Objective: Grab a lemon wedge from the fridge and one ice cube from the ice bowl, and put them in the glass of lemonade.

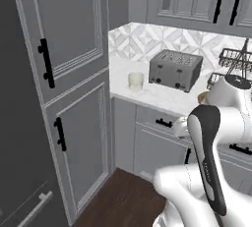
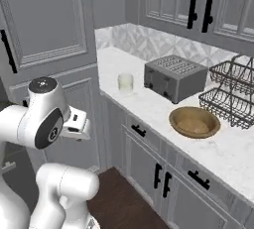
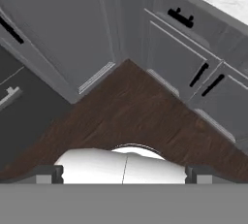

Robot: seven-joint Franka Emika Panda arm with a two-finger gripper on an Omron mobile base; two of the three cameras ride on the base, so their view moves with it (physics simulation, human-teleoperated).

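Left base view: glass of lemonade (image 1: 136, 81) set on counter (image 1: 167, 98) near corner, beside toaster (image 1: 175, 69), back from edge. Fridge (image 1: 19, 172) seen at left, doors closed; lemon wedge presumably inside.

Right base view: wooden bowl (image 2: 194, 121) placed near counter edge, well apart from glass.

Hand view: gripper (image 3: 124, 172) aimed down at floor (image 3: 131, 106); fingertips spread wide, nothing held. Open floor judged ample for turning toward fridge.
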